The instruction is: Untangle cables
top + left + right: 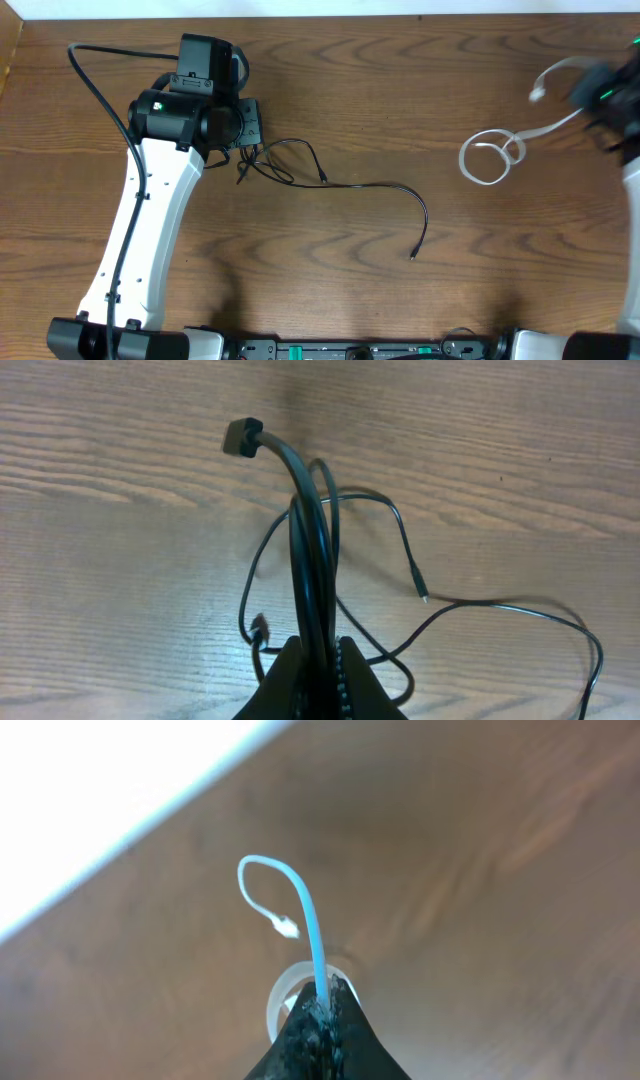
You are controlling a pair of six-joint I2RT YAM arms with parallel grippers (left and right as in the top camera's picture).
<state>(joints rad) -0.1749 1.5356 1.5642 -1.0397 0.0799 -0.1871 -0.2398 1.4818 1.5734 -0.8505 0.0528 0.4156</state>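
Observation:
The black cables (275, 160) lie in a small tangle just right of my left gripper (247, 128). One thin strand (390, 186) trails right to a plug (413, 257). In the left wrist view my left gripper (318, 647) is shut on a thicker black cable (305, 510) that rises to a blocky plug (240, 437), with thin loops (385, 510) around it. At the far right my right gripper (600, 88) is raised and shut on the white cable (490, 158), whose coil hangs in the air. In the right wrist view the white cable (310, 920) stands up from the shut gripper (325, 986).
The wooden table (330, 80) has its far edge (320, 14) at the top of the overhead view. The left arm's white link (140, 230) crosses the left side. Arm bases (350, 348) line the near edge.

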